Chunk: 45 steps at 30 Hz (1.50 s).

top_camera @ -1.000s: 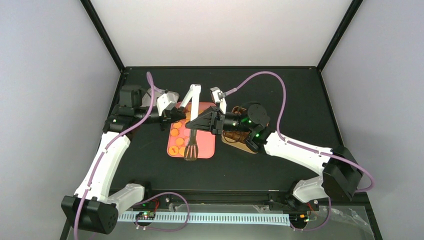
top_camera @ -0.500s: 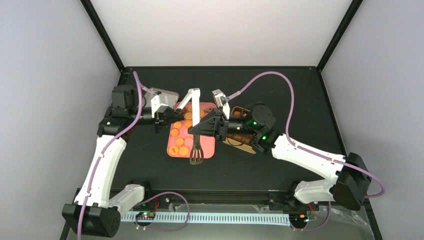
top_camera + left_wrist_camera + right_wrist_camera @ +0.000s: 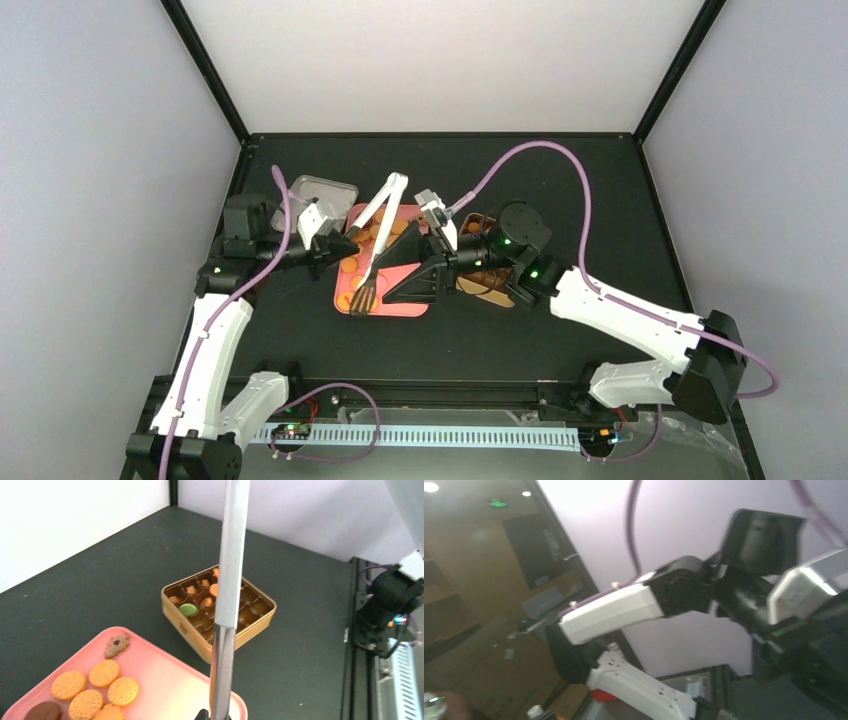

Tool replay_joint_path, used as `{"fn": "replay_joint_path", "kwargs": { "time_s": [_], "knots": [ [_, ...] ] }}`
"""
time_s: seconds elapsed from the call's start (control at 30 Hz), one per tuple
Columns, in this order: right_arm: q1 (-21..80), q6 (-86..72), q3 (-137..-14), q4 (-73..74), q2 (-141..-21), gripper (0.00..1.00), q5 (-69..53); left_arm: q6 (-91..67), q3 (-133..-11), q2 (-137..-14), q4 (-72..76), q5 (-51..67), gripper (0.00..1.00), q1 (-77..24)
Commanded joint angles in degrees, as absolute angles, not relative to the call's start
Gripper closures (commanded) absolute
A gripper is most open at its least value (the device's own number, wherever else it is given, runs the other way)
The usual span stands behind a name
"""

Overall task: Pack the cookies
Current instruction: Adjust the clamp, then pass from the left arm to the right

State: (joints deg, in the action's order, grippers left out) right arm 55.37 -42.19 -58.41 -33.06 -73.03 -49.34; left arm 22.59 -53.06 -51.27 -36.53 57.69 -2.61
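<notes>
Table [image 3: 100,580] matt black, smooth; tray [image 3: 170,680] pink plastic, smooth, slight sheen; tin [image 3: 250,634] gold metal, glossy; tongs [image 3: 223,655] polished metal below, matt white above; cookies [image 3: 87,702] matt, finely pitted.

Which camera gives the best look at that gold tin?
The left wrist view: the gold tin sits mid-frame, compartments visible, only a utensil handle crossing it. The top view catches just parts on either side of the right arm; the right wrist view misses it.

Overhead and close left-wrist views share tray [image 3: 170,680] and tin [image 3: 245,632]; right-wrist looks sideways.
</notes>
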Motion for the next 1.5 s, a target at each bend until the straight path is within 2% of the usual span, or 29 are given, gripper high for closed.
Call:
{"fn": "replay_joint_path", "kwargs": {
  "time_s": [0.0,0.1,0.2,0.47,0.87,1.0,1.2,1.47],
  "knots": [
    [55.2,-29.1,-59.7,-13.5,-67.8,0.13,-37.6,24.8,-52.4,-48.4,-35.8,51.8,0.98,-2.9],
    [53.4,-27.2,-57.6,-9.1,-64.8,0.08,-30.7,24.7,-52.5,-47.4,-36.5,52.9,0.98,-2.9],
    [50.9,-27.8,-56.7,-9.0,-63.6,0.01,-29.3,23.9,-53.2,-47.4,-37.7,55.6,0.98,-2.9],
    [50.3,-26.7,-63.3,-12.1,-67.6,0.0,-29.3,21.9,-54.2,-48.0,-40.6,64.8,0.98,-3.7],
    [50.3,-23.6,-69.3,-14.4,-75.7,0.01,-43.6,21.7,-54.9,-47.5,-43.8,71.1,0.96,-4.5],
    [50.3,-24.7,-71.2,-16.6,-78.0,0.09,-47.8,21.7,-54.6,-46.8,-44.7,71.8,0.96,-5.0],
    [50.0,-26.6,-71.6,-19.5,-80.9,0.3,-53.0,21.7,-55.2,-46.5,-45.7,72.6,0.96,-5.4],
    [49.8,-31.5,-69.2,-25.7,-81.2,0.47,-55.4,19.3,-55.4,-46.1,-43.5,72.9,0.96,-5.6]
  ]
}}
